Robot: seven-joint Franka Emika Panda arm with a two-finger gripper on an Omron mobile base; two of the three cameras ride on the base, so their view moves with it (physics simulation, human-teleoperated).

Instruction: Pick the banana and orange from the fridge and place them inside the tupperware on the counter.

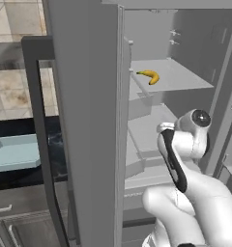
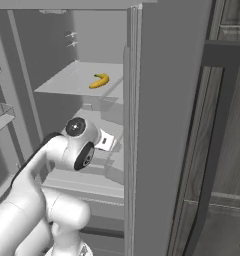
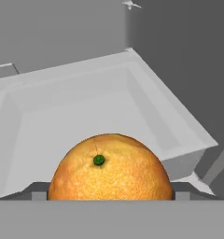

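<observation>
One banana (image 1: pixel 149 76) lies alone on an upper shelf (image 1: pixel 185 79) of the open fridge (image 1: pixel 89 120), not far from the shelf's front edge; from the right base view the same banana (image 2: pixel 99 80) sits near the shelf's right side. One orange (image 3: pixel 110 168) looms close in the hand view, green stem spot facing up, in front of a pale grey fridge drawer (image 3: pixel 146 102). The jaws stand wide apart on either side of the orange, and whether they touch it cannot be told. One pale blue-grey tupperware (image 1: pixel 14 152) rests on the black table (image 1: pixel 21 126), left of the fridge door. The white arm (image 1: pixel 185 159) reaches into the fridge's lower part.
</observation>
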